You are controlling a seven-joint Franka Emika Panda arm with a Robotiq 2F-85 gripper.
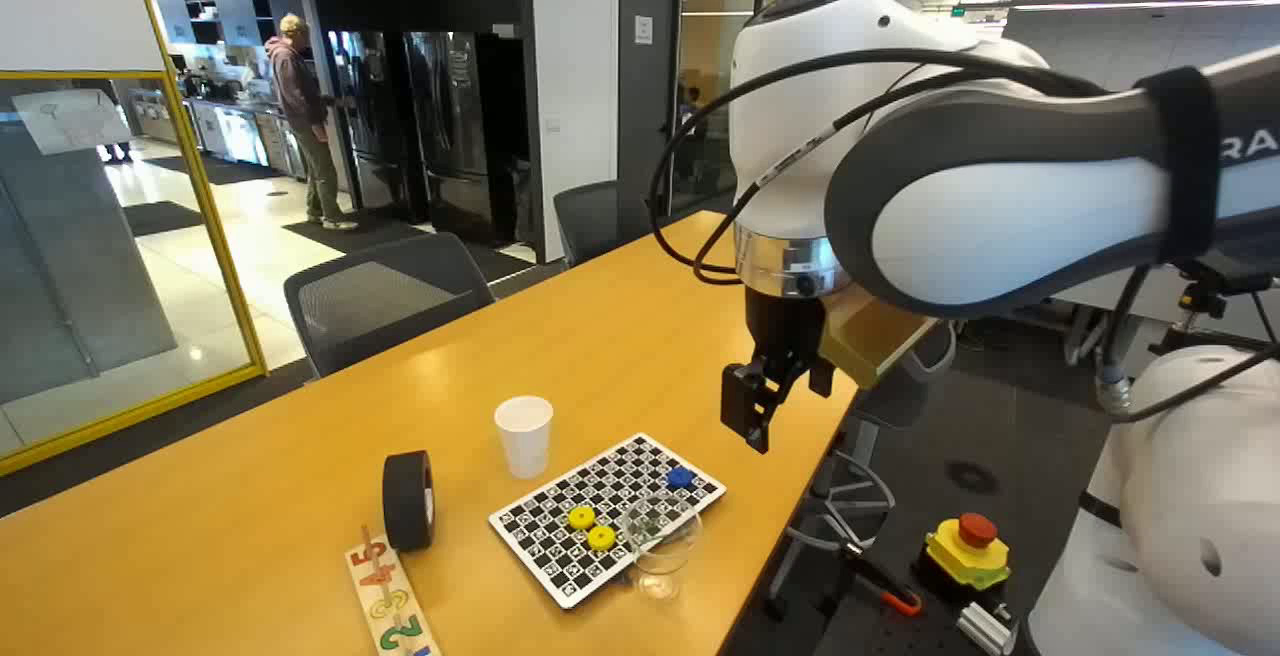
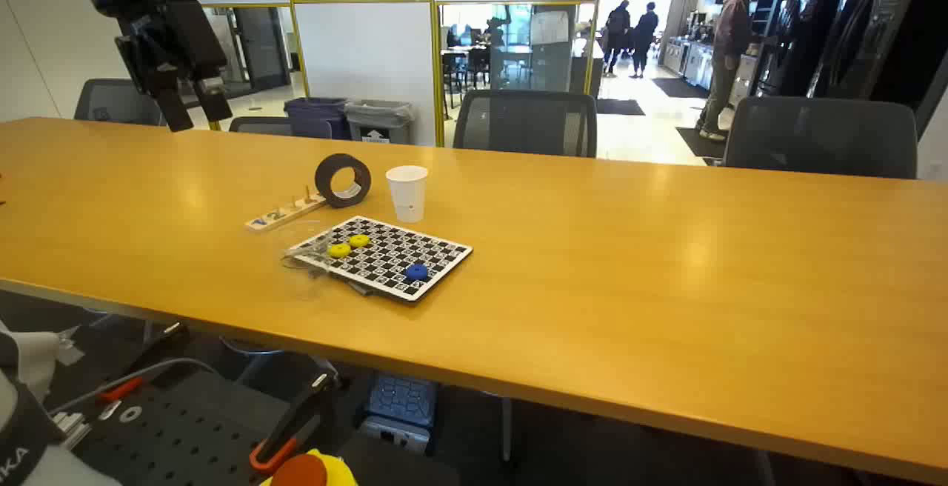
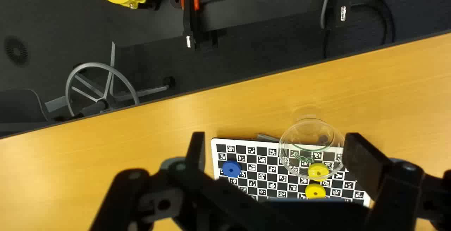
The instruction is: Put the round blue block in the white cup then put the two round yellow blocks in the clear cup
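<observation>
The round blue block [image 1: 680, 477] [image 2: 417, 272] [image 3: 231, 169] lies near one end of the checkered board [image 1: 540, 546] [image 2: 392, 249] [image 3: 262, 174]. Two round yellow blocks [image 1: 582, 517] [image 1: 601, 538] lie near each other toward its other end; they also show in the wrist view [image 3: 318, 170] [image 3: 315, 191]. The clear cup [image 1: 660, 551] [image 2: 305, 253] [image 3: 306, 146] stands upright by the board's long edge. The white cup [image 1: 524, 441] [image 2: 408, 197] stands upright behind the board, out of the wrist view. My gripper [image 1: 790, 411] [image 2: 196, 110] [image 3: 276, 153] is open and empty, high above the table.
A black tape roll [image 1: 407, 501] [image 2: 343, 181] stands on edge near the white cup. A wooden number strip with pegs [image 1: 385, 596] [image 2: 285, 213] lies beside it. The table edge [image 3: 211, 88] runs close to the clear cup. Chairs [image 1: 385, 296] line the far side.
</observation>
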